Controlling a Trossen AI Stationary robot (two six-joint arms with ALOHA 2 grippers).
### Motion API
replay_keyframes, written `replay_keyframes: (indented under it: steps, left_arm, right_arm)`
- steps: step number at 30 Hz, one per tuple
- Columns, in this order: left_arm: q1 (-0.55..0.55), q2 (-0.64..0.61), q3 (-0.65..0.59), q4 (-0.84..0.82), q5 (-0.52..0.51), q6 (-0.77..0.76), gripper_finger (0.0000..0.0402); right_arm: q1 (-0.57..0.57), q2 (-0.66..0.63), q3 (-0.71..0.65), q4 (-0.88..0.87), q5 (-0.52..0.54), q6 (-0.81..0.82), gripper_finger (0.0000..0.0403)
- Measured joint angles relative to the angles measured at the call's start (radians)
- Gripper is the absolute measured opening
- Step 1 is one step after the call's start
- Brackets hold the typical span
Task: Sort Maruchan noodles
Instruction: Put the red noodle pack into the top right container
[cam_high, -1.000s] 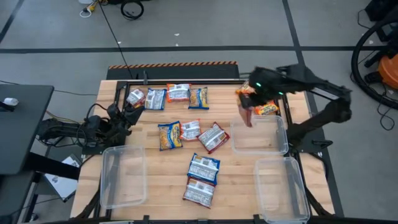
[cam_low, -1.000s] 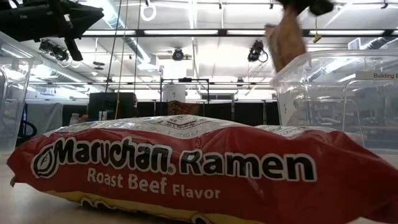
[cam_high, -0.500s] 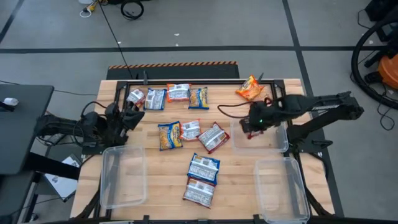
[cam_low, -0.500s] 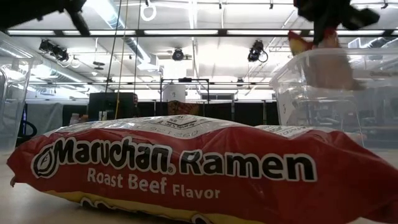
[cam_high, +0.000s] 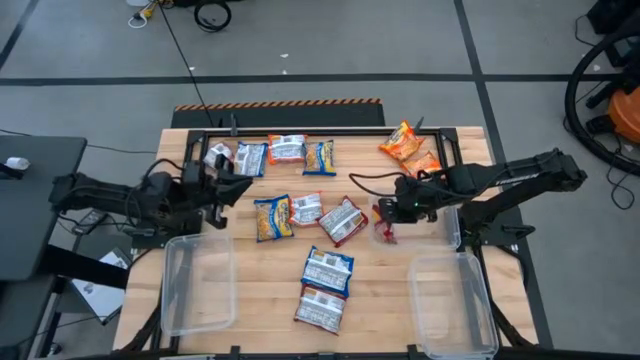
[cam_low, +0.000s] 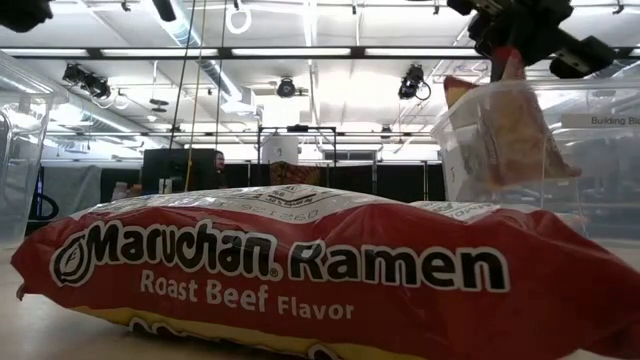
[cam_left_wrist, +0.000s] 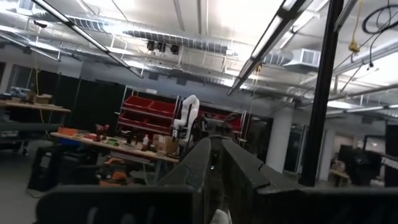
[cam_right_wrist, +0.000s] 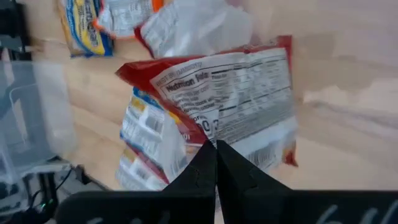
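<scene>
Several Maruchan packets lie flat on the table: a far row, a middle group and two near ones. Two orange packets lie at the far right. My right gripper is shut on a red-and-white packet above the left end of a clear bin. In the low view this packet shows through the bin wall. My left gripper hovers slightly open over the table's left part and holds nothing. In its wrist view the left gripper points up into the room. My right gripper pinches the red-and-white packet by the middle of one short edge, between its two fingers, coming from above. The packet hangs below the fingers, lifted clear, with its printed back face toward the wrist camera.
A clear bin stands at the near left and another at the near right. A Roast Beef packet lies right before the low camera and hides most of the table. Bare wood shows between the middle packets and the left bin.
My right gripper carried the red-and-white packet from near the orange packets toward the table's near and left side and lowered it at the bin's left end. My left gripper rose and moved toward the table's right.
</scene>
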Motion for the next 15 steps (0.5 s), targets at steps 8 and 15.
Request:
replay_keyframes:
  steps: [8,15]
  left_arm:
    - [-0.006,0.085,0.042,0.0,0.0,0.026,0.0041]
    - [-0.058,0.165,0.111,-0.011,-0.085,0.118,0.0041]
  right_arm:
    - [-0.003,0.0,-0.121,0.014,0.049,0.098,0.0005]
    - [-0.003,0.004,-0.174,0.192,0.143,0.116,0.0005]
